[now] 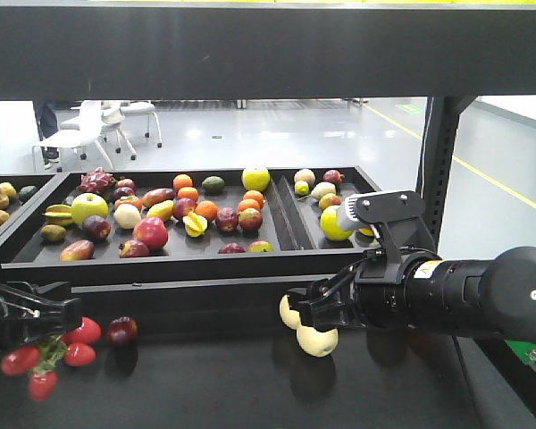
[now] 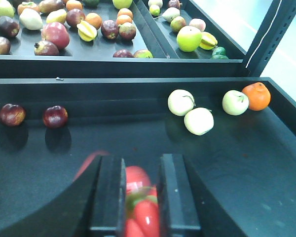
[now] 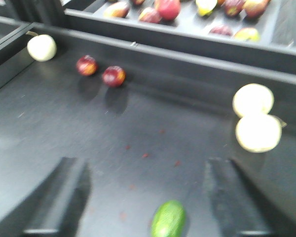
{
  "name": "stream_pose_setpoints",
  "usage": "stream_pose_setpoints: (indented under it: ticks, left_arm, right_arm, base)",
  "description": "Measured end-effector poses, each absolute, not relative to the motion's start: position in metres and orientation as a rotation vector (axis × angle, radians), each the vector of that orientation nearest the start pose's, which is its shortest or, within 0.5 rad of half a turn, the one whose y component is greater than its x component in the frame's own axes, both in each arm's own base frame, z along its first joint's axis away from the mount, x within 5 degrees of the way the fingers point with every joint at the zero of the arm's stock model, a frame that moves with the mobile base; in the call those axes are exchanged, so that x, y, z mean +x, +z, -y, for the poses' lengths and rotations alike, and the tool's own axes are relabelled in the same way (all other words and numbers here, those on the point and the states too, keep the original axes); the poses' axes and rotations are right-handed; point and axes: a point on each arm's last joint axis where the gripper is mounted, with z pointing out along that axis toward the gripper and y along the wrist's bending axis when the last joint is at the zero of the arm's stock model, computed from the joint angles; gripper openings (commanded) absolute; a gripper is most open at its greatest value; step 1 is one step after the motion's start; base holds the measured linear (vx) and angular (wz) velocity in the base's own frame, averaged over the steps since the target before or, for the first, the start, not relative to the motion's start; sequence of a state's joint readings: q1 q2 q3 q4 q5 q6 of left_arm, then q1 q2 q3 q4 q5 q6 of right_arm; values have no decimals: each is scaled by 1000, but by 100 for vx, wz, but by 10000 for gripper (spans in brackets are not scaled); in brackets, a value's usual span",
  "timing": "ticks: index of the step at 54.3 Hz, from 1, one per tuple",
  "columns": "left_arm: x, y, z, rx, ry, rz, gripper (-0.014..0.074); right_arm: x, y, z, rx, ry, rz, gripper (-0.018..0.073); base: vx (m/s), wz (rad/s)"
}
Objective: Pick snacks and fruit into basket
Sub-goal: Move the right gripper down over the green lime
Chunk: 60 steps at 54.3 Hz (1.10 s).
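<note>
- The left gripper [image 2: 140, 170] is squeezed tight on a bunch of red tomatoes [image 2: 138, 207]; the bunch sits between its two black fingers [image 2: 107, 197]; it is down low by the black shelf [image 2: 113, 143]
- Near the tomatoes, two dark red plums [image 2: 55, 116] lie on the shelf; they are side by side but not touching
- The right gripper [image 3: 145, 165] is spread wide and holds nothing; a small green fruit [image 3: 167, 219] lies on the shelf between its two sides; that fruit is too blurry to name
- Just beside the right gripper sit two pale apples [image 2: 199, 121]; they touch each other
- Further along, in the shelf's right corner, a third pale apple [image 2: 235, 102] sits right up against an orange [image 2: 256, 96]
- Behind the shelf, black trays [image 1: 161, 259] hold lots more fruit; red, orange, yellow and green ones all lie mixed together
</note>
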<state>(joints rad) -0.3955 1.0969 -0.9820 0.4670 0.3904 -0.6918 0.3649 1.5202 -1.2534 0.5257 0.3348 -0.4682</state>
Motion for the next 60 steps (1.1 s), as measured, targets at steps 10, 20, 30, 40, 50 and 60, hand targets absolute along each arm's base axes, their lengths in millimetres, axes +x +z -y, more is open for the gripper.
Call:
stream_pose_setpoints:
  ticks: [10,20,30,40,50,60]
  left_arm:
    - [227,374,78,23,-263,-1954,-6]
    - [227,374,78,23,-263,-1954,-6]
    - [227,374,78,23,-263,-1954,-6]
    - [227,374,78,23,-263,-1954,-6]
    - [227,374,78,23,-263,-1954,-6]
    - [227,374,78,23,-263,-1954,-6]
  right_arm:
    - [326,343,-141,-438,422,-2015,681]
    - [330,337,-142,-410,440,-2041,676]
    - [340,315,-147,-408,448,-2115,672]
    - [345,303,-149,-406,445,-2146,668]
    - [354,294,-151,-381,448,-2164,665]
    - [372,291,-161,-370,484,-2195,662]
  base:
    - [0,0]
    - [0,0]
    - [0,0]
    - [0,0]
    - [0,0]
    - [0,0]
